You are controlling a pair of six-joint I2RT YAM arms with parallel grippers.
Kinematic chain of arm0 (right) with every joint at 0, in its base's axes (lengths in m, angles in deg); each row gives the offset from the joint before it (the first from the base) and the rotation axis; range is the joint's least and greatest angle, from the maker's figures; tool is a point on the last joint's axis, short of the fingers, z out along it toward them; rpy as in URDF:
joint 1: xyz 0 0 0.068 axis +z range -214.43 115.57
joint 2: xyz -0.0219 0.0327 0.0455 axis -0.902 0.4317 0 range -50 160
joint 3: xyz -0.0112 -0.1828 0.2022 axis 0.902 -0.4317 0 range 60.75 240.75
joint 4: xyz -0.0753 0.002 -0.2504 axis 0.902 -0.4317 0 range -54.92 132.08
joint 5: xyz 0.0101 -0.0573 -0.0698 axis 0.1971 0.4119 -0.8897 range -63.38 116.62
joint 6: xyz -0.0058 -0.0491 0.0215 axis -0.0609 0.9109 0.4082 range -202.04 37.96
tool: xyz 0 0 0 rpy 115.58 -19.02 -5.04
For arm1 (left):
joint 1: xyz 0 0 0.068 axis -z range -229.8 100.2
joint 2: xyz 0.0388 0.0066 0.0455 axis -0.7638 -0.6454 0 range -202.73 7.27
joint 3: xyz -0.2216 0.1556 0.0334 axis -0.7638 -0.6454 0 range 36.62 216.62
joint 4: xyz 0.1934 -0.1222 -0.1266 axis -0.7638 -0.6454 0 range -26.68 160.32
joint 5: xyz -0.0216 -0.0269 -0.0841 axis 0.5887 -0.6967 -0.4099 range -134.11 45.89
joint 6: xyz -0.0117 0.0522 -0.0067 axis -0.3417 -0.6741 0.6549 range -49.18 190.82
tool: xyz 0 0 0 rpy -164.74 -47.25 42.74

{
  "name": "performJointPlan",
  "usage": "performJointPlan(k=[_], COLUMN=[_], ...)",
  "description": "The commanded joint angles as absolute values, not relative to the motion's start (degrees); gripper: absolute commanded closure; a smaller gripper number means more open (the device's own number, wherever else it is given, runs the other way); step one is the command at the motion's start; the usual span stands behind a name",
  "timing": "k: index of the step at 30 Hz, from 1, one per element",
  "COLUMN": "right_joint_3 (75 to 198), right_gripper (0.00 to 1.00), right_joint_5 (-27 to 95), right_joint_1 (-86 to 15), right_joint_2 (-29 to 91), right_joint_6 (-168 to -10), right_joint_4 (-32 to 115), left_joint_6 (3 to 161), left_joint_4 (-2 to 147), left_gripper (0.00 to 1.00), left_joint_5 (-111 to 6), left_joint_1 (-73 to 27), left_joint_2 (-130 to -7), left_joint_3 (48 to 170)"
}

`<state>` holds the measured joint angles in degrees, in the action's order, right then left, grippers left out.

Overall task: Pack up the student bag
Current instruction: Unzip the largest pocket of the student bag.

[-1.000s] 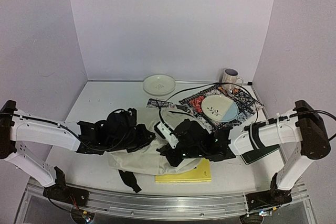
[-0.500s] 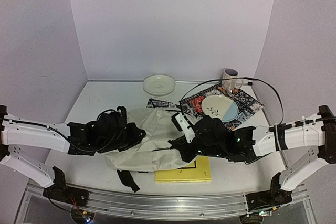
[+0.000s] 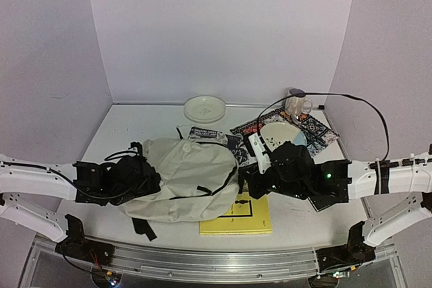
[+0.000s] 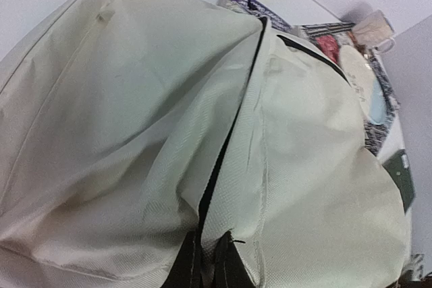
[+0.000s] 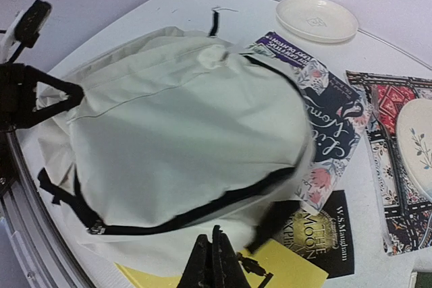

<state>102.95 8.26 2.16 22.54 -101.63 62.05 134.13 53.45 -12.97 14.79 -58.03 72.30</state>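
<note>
1. Top view:
   - A sec ago both claws were huddled mid-table over a bunched-up bag. You've since drawn the arms apart.
   - The student bag (image 3: pixel 185 180) now lies spread and puffed, left of centre on the near half of the table.
   - It's between the left gripper (image 3: pixel 152 179) and the right gripper (image 3: pixel 246 181).
   - It has slid left, away from the placemat (image 3: pixel 320 133). The yellow book (image 3: pixel 250 220) stays at the near edge, partly under the bag.
   - My read: the bag is laid out ready, but the zipper looks closed and nothing seems packed yet.

2. Left wrist view:
   - This shows what the top cam hides. The left claw's fingers (image 4: pixel 233 264) are pressed together, clamped on bag cloth right at the black zipper line (image 4: pixel 233 133).
   - That line runs unbroken away from the fingers, which fits a closed zip.
   - The mug (image 4: pixel 374 28) and the blue-white plate (image 4: pixel 368 89) sit close together, far right.

3. Right wrist view:
   - The right claw's jaws are together at the bag's near-right hem. Can't tell if cloth is between them.
   - Only this view shows the titles by the bag's right side: a floral book (image 5: pixel 331 126), partly under the bag, and a black book (image 5: pixel 317 234) just beside the yellow one.
   - There's a black strap next to the fingers, too blurred to say more.
</note>
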Motion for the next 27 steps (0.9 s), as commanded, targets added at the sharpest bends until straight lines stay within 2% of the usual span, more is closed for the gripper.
performJointPlan(k=[1,9,12,19,27], right_joint_3=[104.4,113.1,115.5,121.9,128.3], right_gripper=[1.0,0.99,0.75,0.55,0.52], right_joint_5=[7.9,24.5,30.4,34.1,36.2], right_joint_1=[1.0,1.1,1.0,1.0,1.0], right_joint_2=[24.6,35.4,38.0,43.5,50.9], right_joint_6=[-102.2,-99.9,-101.3,-105.5,-107.9], right_joint_4=[60.5,63.6,63.6,60.4,56.5], left_joint_6=[132.6,129.6,128.2,126.8,126.4], left_joint_4=[41.2,41.0,41.5,42.2,43.4], left_gripper=[1.0,1.0,1.0,1.0,1.0], left_joint_5=[-2.8,-4.4,-5.5,-6.2,-6.8], left_joint_1=[13.7,13.8,13.8,13.8,13.8], left_joint_2=[-54.4,-52.7,-53.7,-52.8,-51.6], left_joint_3=[69.3,72.7,74.8,74.7,73.8])
